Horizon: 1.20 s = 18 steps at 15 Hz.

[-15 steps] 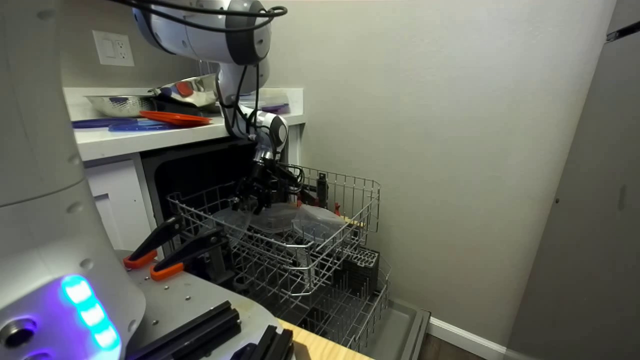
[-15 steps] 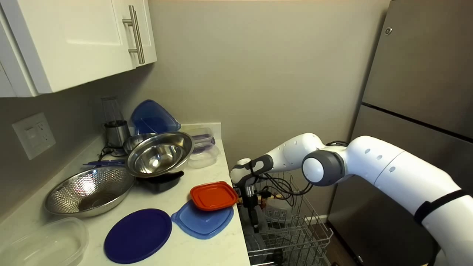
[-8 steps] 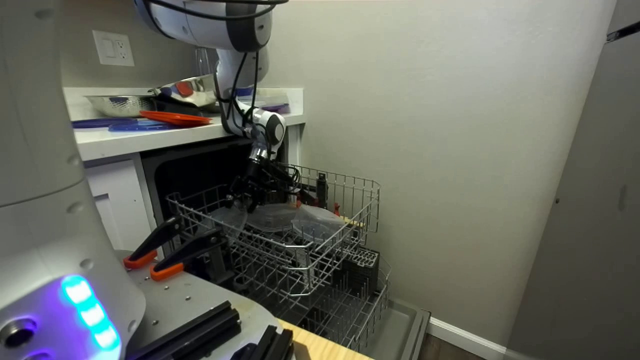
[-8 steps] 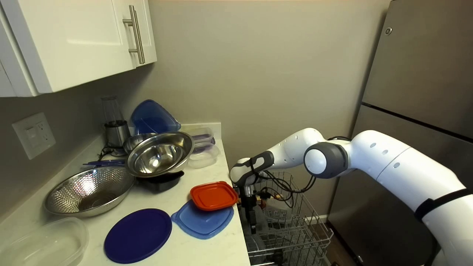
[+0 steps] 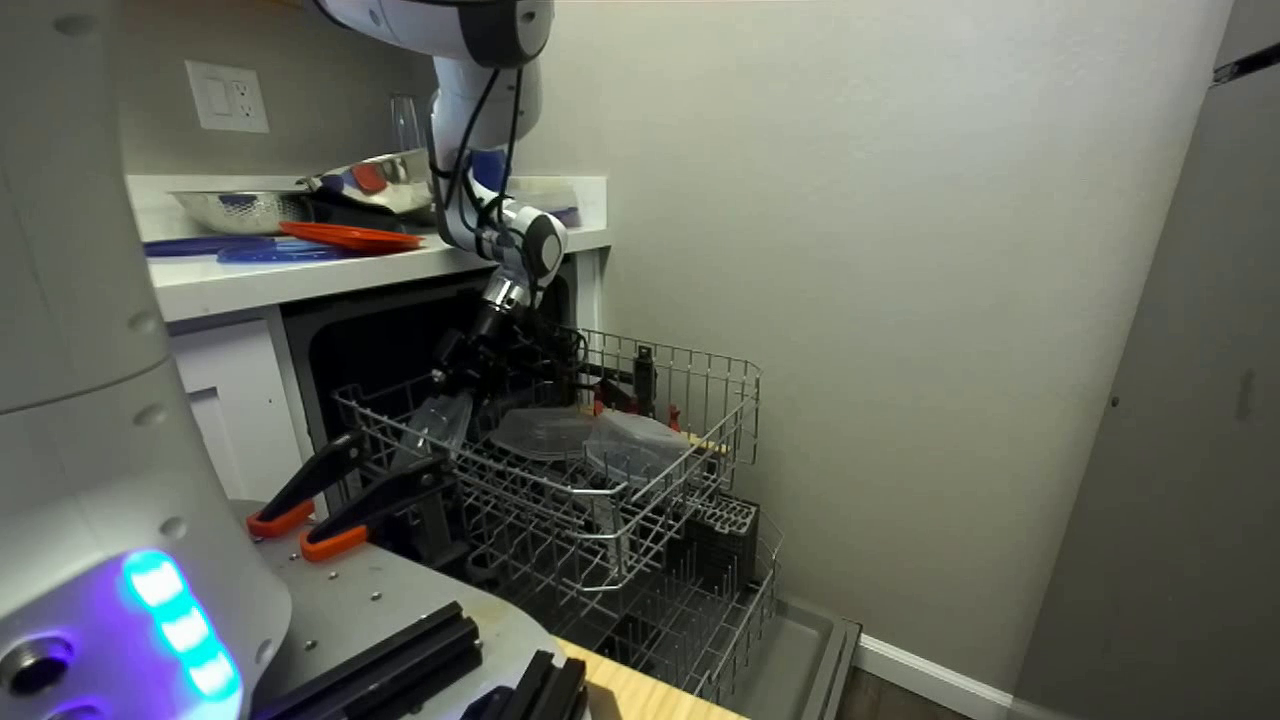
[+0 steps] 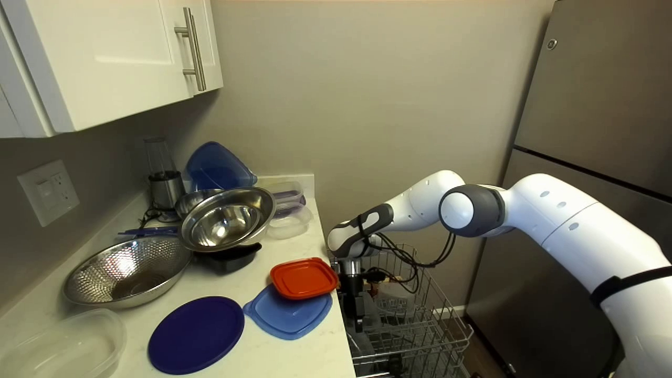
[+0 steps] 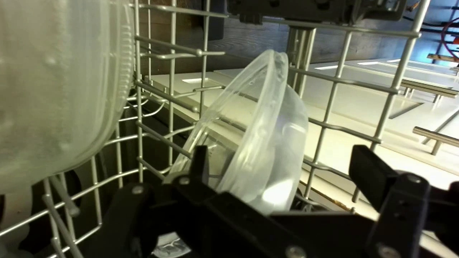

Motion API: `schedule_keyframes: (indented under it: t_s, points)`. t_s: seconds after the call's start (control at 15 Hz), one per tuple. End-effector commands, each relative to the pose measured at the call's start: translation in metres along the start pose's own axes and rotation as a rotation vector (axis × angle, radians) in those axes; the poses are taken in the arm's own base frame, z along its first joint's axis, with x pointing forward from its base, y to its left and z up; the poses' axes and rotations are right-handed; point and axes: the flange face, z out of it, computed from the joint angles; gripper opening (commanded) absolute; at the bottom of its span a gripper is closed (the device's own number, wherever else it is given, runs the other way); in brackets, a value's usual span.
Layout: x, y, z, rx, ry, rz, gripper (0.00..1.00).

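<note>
My gripper (image 7: 283, 161) is open over the upper dishwasher rack, with its black fingers wide apart. A clear plastic container (image 7: 267, 150) stands tilted on edge in the rack, part of it showing between the fingers. The left finger overlaps the container's open side; I cannot tell whether it touches. In an exterior view the gripper (image 5: 458, 382) is just above the container (image 5: 438, 424) at the rack's near left corner. In an exterior view the gripper (image 6: 358, 317) points down beside the counter edge. Another clear container (image 7: 64, 89) fills the left of the wrist view.
The wire upper rack (image 5: 590, 493) also holds clear containers (image 5: 635, 445). The counter (image 6: 252, 346) beside it carries a red lid (image 6: 304, 278), a blue lid (image 6: 289, 317), a dark blue lid (image 6: 196, 335), a colander (image 6: 131, 270) and steel bowls (image 6: 228, 220). A wall stands behind the rack.
The gripper has moved left and slightly up in an exterior view, and the arm's elbow has risen. The container under it has shifted left and changed its tilt.
</note>
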Motion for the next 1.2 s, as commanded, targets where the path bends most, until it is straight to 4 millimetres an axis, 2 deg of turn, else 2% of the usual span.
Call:
schedule_keyframes:
  t_s: [0.0, 0.2, 0.6, 0.67, 0.73, 1.13]
  points:
    - [-0.004, -0.019, 0.007, 0.038, 0.028, -0.053, 1.0]
    - [-0.005, -0.021, 0.016, 0.042, 0.027, -0.048, 1.0]
    - [-0.012, -0.021, 0.02, 0.044, 0.046, -0.036, 1.0]
    - [-0.013, -0.021, 0.021, 0.041, 0.047, -0.034, 0.75]
    - [-0.012, -0.019, 0.021, 0.041, 0.05, -0.035, 0.74]
    - [-0.016, -0.016, 0.022, 0.022, 0.074, -0.03, 0.34]
